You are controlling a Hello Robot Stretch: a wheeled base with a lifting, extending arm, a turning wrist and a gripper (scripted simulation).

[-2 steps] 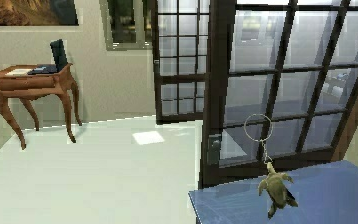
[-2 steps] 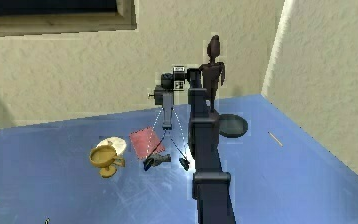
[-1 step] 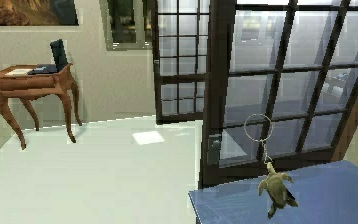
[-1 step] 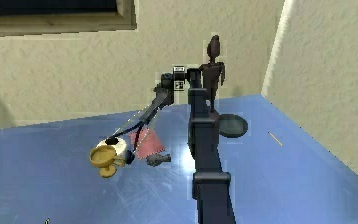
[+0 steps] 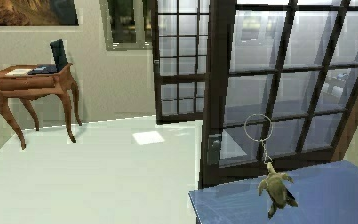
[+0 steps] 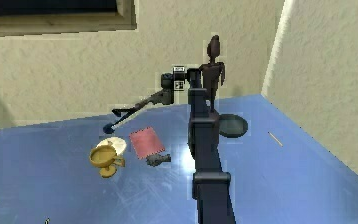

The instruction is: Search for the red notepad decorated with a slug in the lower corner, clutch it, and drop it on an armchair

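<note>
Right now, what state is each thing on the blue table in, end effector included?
Notepad: lying flat on the table.
Figure: standing upright.
Cup: upright.
Disc: lying flat.
Keyring: hanging above the table.
End effector: over the table; cannot tell whether it holds anything.

A home, probably, is indicated by a curved-legged reddish-brown wooden side table (image 5: 27, 84) and dark-framed glass-paned doors (image 5: 287, 70).
</note>
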